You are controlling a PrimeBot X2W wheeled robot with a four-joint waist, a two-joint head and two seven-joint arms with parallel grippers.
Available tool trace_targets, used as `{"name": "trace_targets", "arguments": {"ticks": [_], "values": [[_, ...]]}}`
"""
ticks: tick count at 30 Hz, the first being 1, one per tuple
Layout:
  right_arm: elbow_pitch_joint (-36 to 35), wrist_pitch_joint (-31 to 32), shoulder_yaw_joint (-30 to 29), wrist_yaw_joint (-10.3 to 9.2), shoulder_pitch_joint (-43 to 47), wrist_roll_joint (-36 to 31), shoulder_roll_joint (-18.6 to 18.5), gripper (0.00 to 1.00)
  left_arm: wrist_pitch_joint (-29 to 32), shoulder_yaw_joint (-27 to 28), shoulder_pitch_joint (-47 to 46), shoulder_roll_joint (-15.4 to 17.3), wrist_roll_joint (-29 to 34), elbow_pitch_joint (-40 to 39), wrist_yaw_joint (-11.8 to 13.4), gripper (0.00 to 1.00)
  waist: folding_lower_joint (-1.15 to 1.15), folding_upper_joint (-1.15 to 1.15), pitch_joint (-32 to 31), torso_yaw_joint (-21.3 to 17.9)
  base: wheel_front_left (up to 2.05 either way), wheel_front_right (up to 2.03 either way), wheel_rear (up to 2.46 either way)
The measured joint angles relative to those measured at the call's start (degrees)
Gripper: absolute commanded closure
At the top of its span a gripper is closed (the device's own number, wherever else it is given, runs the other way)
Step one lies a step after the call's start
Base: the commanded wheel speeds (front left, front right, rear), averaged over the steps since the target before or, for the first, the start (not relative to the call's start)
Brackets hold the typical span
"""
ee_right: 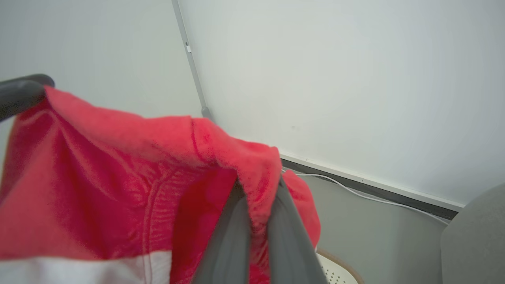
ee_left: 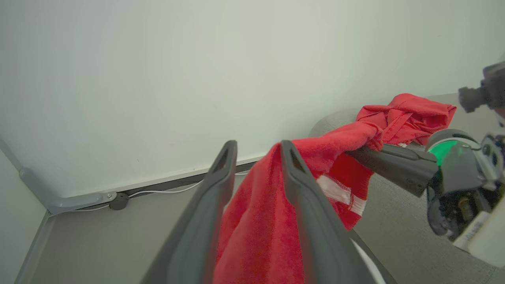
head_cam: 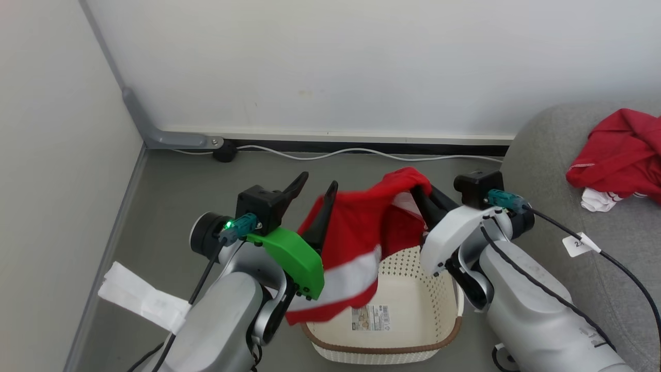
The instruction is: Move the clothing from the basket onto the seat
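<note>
Red striped garment [head_cam: 356, 243] is held above the basket [head_cam: 413, 268], spanned between both grippers. The right gripper [head_cam: 421, 192] is clamped on a fold at the top edge. In the head view that pinch is covered by cloth; in the right wrist view the fingers [ee_right: 232, 236] are seen closed on the fold. The left gripper [head_cam: 319, 181] is parted. In the left wrist view, cloth is seen hanging between its fingers [ee_left: 300, 189], lying against one. A sticker [head_cam: 369, 318] on the basket floor is seen from the head. A second garment [head_cam: 619, 155] is crumpled on the sofa [head_cam: 542, 155].
</note>
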Motion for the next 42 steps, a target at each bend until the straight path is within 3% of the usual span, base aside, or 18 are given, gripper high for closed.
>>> {"name": "trace_targets", "arguments": {"ticks": [10,17,42], "values": [[-2.82,-1.49,-3.55,-1.22,-3.30,-0.02,-0.24,1.00,-3.04,0.67,2.55,0.62,-0.10,-1.91,0.14,0.00,0.00,0.00,0.31,-4.38,0.00,0.00,0.00],[-5.99,-1.96,-6.26,-3.19,-4.13,-0.16,-3.34,1.00,-6.09,0.62,4.72,0.68,-0.10,-3.79,0.07,0.00,0.00,0.00,0.49,-8.10,0.00,0.00,0.00],[-15.01,-1.42,-7.82,-4.13,0.06,-0.56,-9.23,1.00,-7.38,-2.16,9.11,1.75,0.26,-5.15,-0.51,0.00,0.00,0.00,1.29,-26.97,0.00,0.00,0.00]]}}
